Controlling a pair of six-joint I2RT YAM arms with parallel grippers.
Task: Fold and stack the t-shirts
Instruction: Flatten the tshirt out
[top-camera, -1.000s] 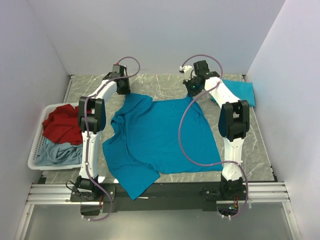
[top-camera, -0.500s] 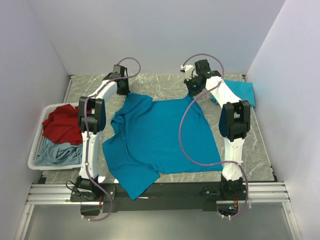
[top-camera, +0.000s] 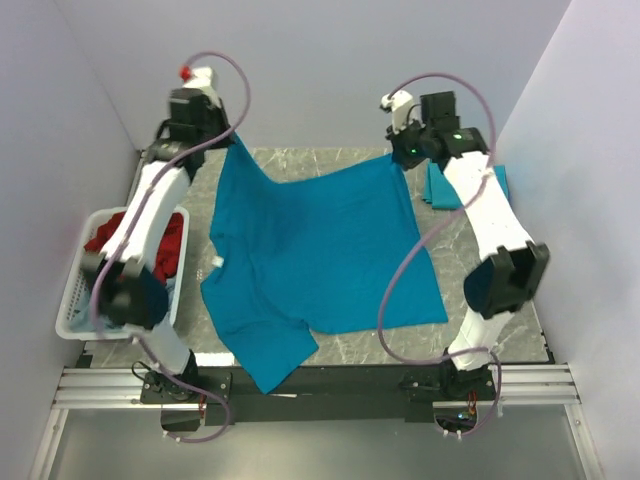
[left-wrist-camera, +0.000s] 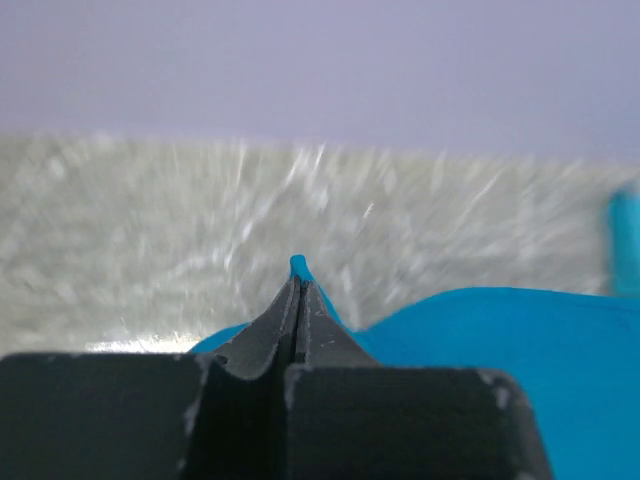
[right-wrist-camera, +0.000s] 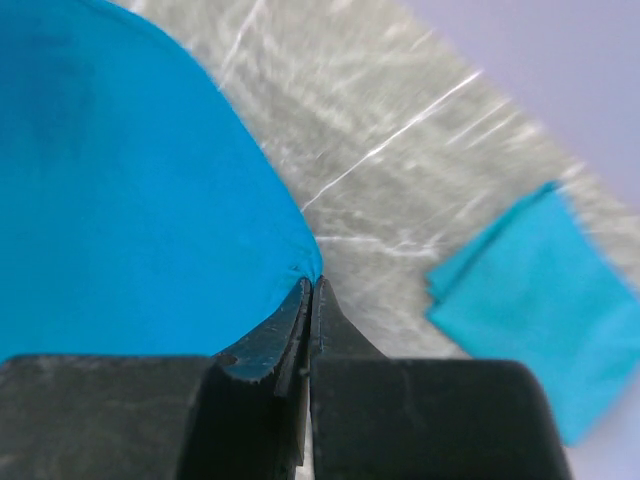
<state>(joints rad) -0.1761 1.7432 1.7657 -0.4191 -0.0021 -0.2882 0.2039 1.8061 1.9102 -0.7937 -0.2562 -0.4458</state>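
Observation:
A teal-blue t-shirt (top-camera: 310, 250) hangs by its far edge, lifted off the marble table, with its near part still lying on the table. My left gripper (top-camera: 228, 133) is shut on the shirt's far left corner (left-wrist-camera: 298, 266). My right gripper (top-camera: 398, 156) is shut on the far right corner (right-wrist-camera: 310, 262). A small white neck label (top-camera: 216, 262) shows at the shirt's left edge. A folded teal-blue t-shirt (top-camera: 450, 186) lies at the far right; it also shows in the right wrist view (right-wrist-camera: 530, 310). Red (top-camera: 125, 240) and pale grey-blue shirts lie in the basket.
A white slatted basket (top-camera: 72, 300) stands at the table's left edge. Lilac walls close in the table on the left, back and right. The metal rail with the arm bases (top-camera: 310, 385) runs along the near edge.
Both arms have risen and spread apart, lifting the shirt's far edge off the table. The left gripper moved up and left, the right gripper up and right.

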